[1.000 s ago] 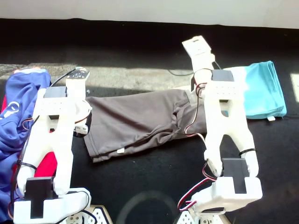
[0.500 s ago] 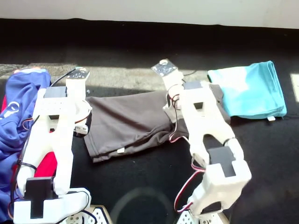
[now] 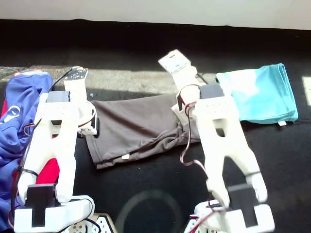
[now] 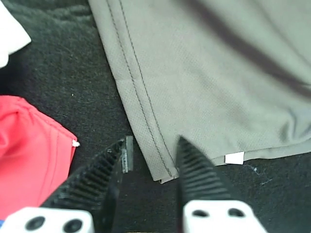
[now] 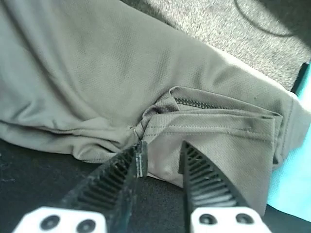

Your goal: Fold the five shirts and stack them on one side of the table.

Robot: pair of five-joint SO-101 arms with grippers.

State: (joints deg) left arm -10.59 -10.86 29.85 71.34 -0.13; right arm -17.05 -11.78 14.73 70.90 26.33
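Gray shirt (image 3: 136, 126): matt fine-mesh knit. Table cover (image 3: 160, 179): black, rough, fuzzy. Left gripper (image 4: 153, 145): ridged black plastic, white plastic base. Teal shirt (image 3: 262, 94), 2 o'clock: smooth cloth.

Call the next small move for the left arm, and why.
Probably lower the left gripper and close on the corner of the grey shirt: the jaws stand open with that hem corner between them, nothing gripped yet.
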